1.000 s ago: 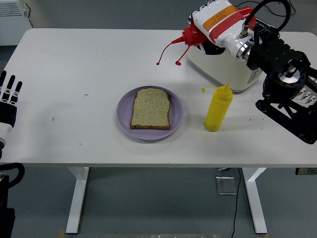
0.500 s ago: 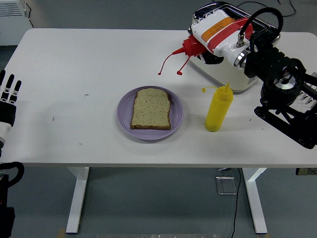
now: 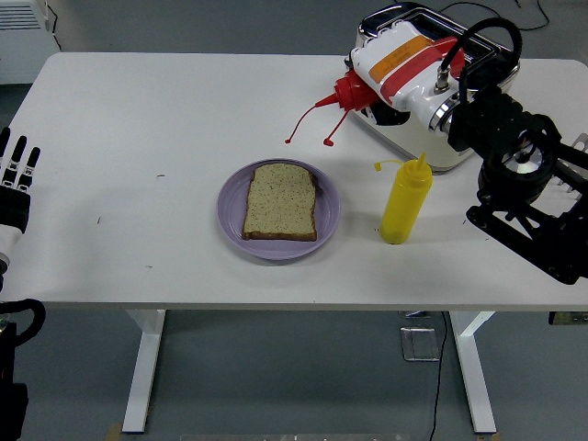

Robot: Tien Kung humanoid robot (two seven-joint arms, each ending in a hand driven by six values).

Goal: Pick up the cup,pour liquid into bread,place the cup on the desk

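Observation:
No cup shows; the held thing is a red squeeze bottle (image 3: 351,90). My right hand (image 3: 401,59), white with an orange band, is shut on it and holds it tilted on its side above the table's far right, nozzle pointing left, with its red cap strings (image 3: 308,121) dangling. The bottle is up and to the right of the slice of bread (image 3: 280,201), which lies flat on a purple plate (image 3: 233,216) at the table's middle. My left hand (image 3: 14,179) rests at the left edge, fingers spread, empty.
A white toaster (image 3: 424,140) stands under and behind my right hand. A yellow squeeze bottle (image 3: 405,198) stands upright right of the plate. My black right forearm (image 3: 524,184) hangs over the table's right side.
My right hand with the red bottle has come down and a little left, nearer the toaster top. The bread, plate, yellow bottle and left hand have not moved.

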